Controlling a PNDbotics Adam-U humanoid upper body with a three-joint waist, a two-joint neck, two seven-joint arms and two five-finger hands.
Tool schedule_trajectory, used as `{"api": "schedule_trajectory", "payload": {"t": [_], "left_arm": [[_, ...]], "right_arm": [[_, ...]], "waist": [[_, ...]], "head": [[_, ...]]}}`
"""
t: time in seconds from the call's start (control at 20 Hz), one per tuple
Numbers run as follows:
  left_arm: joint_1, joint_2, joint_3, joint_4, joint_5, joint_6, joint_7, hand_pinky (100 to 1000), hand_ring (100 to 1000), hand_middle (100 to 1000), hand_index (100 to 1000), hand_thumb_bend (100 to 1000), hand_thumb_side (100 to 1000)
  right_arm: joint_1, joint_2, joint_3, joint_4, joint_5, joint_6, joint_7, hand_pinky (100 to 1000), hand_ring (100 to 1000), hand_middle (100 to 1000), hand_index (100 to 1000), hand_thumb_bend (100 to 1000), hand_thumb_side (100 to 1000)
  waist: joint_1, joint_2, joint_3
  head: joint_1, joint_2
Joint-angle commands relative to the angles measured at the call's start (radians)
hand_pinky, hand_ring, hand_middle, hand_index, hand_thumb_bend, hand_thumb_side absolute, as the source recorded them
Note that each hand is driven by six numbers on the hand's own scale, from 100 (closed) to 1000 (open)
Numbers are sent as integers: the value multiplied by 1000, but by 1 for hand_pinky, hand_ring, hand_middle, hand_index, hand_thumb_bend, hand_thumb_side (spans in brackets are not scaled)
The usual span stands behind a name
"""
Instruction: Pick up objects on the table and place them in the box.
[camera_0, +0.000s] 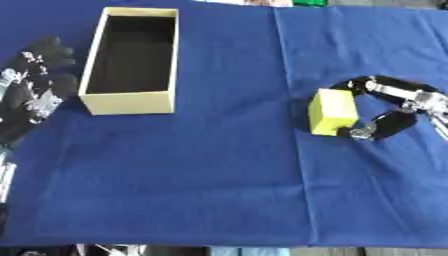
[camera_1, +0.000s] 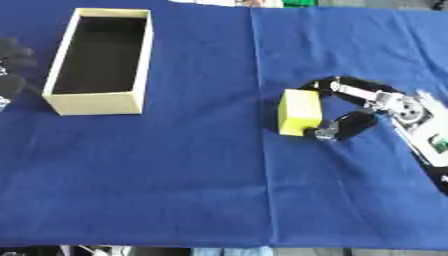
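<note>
One yellow block (camera_0: 333, 111) is all that's out on the blue-covered desk (camera_0: 219, 190), well over on the right with its long axis running toward and away from the robot, and the right hand (camera_1: 367, 107) has it pinched, one finger curled behind it and the thumb at its near corner. The box (camera_0: 133, 60) sits well apart at far left, so the carry looks like a long sideways trip across. The left hand (camera_0: 35, 90) rests open just beside the box, doing nothing.

Bare cloth (camera_0: 236, 150) btwn block (camera_0: 332, 111) & box (camera_0: 131, 102), seemingly unobstructed.
</note>
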Motion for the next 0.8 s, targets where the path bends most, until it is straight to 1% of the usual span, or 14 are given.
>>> {"api": "schedule_trajectory", "payload": {"t": [0.05, 0.1, 0.15, 0.25, 0.3, 0.4, 0.5, 0.65, 0.8], "left_arm": [[-9, 22, 1, -14, 6, 1, 1, 614, 840, 800, 931, 577, 555], [-9, 22, 1, -14, 6, 1, 1, 614, 840, 800, 931, 576, 554], [-9, 22, 1, -14, 6, 2, 1, 614, 840, 799, 931, 575, 554], [-9, 22, 1, -14, 6, 2, 1, 614, 841, 800, 931, 572, 554], [-9, 22, 1, -14, 6, 2, 1, 613, 841, 800, 931, 571, 554], [-9, 22, 2, -14, 6, 2, 1, 614, 841, 800, 931, 569, 554], [-9, 23, 2, -14, 6, 2, 1, 614, 841, 800, 931, 567, 555], [-8, 23, 3, -14, 6, 3, 2, 613, 842, 800, 931, 563, 555], [-8, 24, 3, -14, 6, 3, 2, 614, 842, 799, 931, 560, 556]], "right_arm": [[-7, -22, -4, -8, 20, -4, 16, 868, 843, 665, 864, 352, 225], [-7, -22, -5, -11, 24, -6, 15, 861, 825, 612, 830, 325, 201], [-8, -22, -6, -14, 28, -9, 11, 857, 815, 581, 804, 306, 187], [-8, -23, -11, -21, 36, -12, -9, 836, 778, 484, 702, 239, 130], [-8, -23, -12, -24, 40, -14, -23, 826, 761, 441, 655, 221, 114], [-8, -24, -17, -32, 44, -18, -57, 817, 742, 403, 615, 203, 100], [-9, -27, -21, -45, 45, -23, -93, 811, 726, 381, 594, 187, 100], [-10, -33, -29, -75, 41, -28, -138, 809, 719, 374, 588, 183, 100], [-13, -41, -35, -113, 33, -28, -156, 809, 720, 379, 593, 173, 100]], "waist": [[2, -15, 0], [2, -15, 0], [2, -15, -1], [2, -15, -1], [2, -15, -1], [2, -15, -2], [2, -15, -2], [2, -16, -3], [1, -16, -3]], "head": [[1, 7], [1, 7], [1, 7], [1, 7], [1, 7], [1, 7], [2, 7], [2, 7], [3, 8]]}}
